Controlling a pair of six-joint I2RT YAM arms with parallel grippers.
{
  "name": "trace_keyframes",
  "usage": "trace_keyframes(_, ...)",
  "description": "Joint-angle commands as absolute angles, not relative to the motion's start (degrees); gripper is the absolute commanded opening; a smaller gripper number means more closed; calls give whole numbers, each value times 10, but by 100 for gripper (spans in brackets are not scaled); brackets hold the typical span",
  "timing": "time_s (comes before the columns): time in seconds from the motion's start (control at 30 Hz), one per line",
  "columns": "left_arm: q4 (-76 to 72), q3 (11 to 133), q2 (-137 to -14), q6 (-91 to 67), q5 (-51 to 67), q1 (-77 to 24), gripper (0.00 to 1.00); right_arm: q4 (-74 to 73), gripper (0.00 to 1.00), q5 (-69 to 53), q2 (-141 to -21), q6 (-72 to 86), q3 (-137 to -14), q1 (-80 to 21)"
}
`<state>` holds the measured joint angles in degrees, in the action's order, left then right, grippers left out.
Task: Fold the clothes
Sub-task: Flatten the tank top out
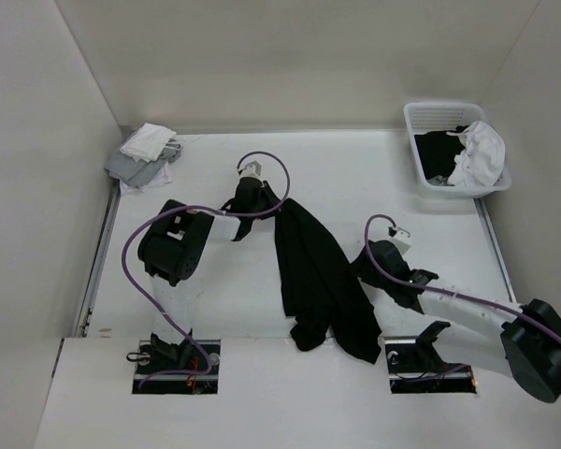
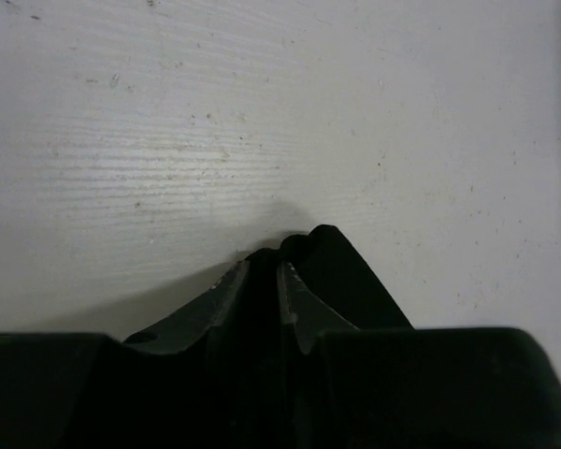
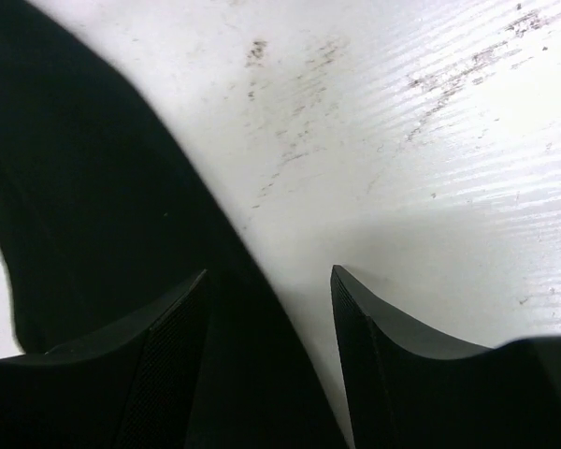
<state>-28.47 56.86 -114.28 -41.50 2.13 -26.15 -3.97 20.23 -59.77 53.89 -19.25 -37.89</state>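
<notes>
The clothes (image 1: pixel 318 281), a plain black garment, lie in a long crumpled strip from the table's middle down to its near edge. My left gripper (image 1: pixel 265 198) is at the strip's far end. In the left wrist view its jaws (image 2: pixel 262 264) stand pinched on a fold of the black fabric (image 2: pixel 346 281). My right gripper (image 1: pixel 363 267) sits low at the garment's right edge. It is open (image 3: pixel 269 273), and the edge of the clothes (image 3: pixel 75 187) runs under its left finger, with bare table in front of the right one.
A white plastic basket (image 1: pixel 432 108) with black and white cloth in it stands at the back right. White and light-grey cloths (image 1: pixel 145 154) are piled at the back left. Walls close the table on three sides.
</notes>
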Motion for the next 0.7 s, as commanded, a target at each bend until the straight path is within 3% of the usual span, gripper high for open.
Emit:
trace_keyframes(0.0, -307, 548, -1062, -418, 9, -267, 15, -48, 60, 200, -669, 526, -256, -377)
trace_keyframes(0.03, -307, 547, -1056, -417, 8, -268, 15, -45, 60, 192, -683, 524, -262, -377)
trace_keyframes(0.1, -301, 539, -1034, -416, 4, -268, 12, -19, 50, 158, -721, 518, -275, -377)
trace_keyframes(0.13, -297, 536, -1028, -417, 5, -268, 10, 2, 36, 136, -739, 519, -280, -375)
trace_keyframes(0.23, -281, 530, -1009, -418, 6, -269, 5, 29, 6, 121, -768, 517, -298, -365)
trace_keyframes(0.27, -274, 527, -1000, -419, 5, -271, 3, 31, 2, 125, -773, 508, -314, -362)
trace_keyframes(0.4, -261, 497, -934, -420, -3, -268, 1, 36, 0, 161, -777, 442, -420, -333)
trace_keyframes(0.67, -172, 479, -682, -446, -56, -222, 0, -71, 1, 129, -915, 284, -920, -281)
